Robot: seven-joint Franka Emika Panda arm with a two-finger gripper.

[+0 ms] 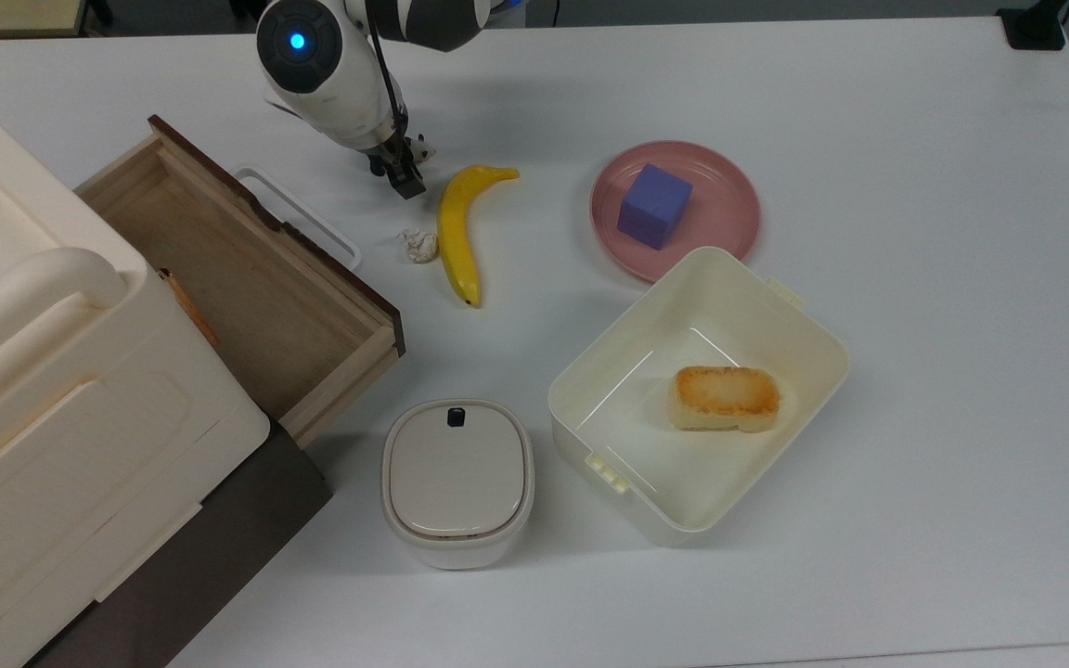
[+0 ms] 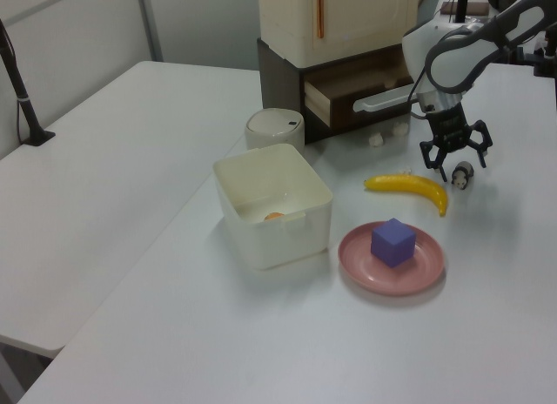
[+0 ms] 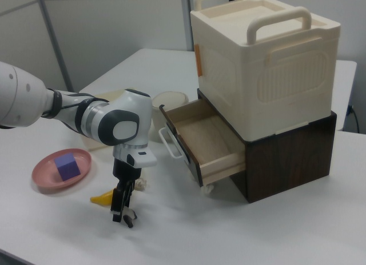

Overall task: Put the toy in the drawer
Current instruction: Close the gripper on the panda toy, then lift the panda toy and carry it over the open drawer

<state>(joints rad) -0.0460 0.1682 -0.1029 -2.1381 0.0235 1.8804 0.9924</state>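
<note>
The toy (image 1: 420, 147) is a tiny black-and-white panda standing on the white table just beyond the banana's tip; it also shows in the left view (image 2: 461, 174) and the right view (image 3: 130, 221). My gripper (image 1: 392, 174) hangs open, low over the table right beside the toy. In the left view the gripper (image 2: 454, 160) spreads its fingers just above the toy. In the right view the gripper (image 3: 121, 213) points down with its tips next to the toy. Nothing is held. The drawer (image 1: 219, 269) is pulled open at the top view's left; its light-wood floor is bare, and it shows as drawer (image 2: 357, 86) and drawer (image 3: 206, 140).
A banana (image 1: 457, 232) and a whitish wad (image 1: 418, 245) lie near the toy. A pink plate (image 1: 729, 181) bears a purple cube (image 1: 653, 205). A cream tub (image 1: 813, 320) holds a bread piece. A lidded white container (image 1: 457, 478) stands near the drawer's corner.
</note>
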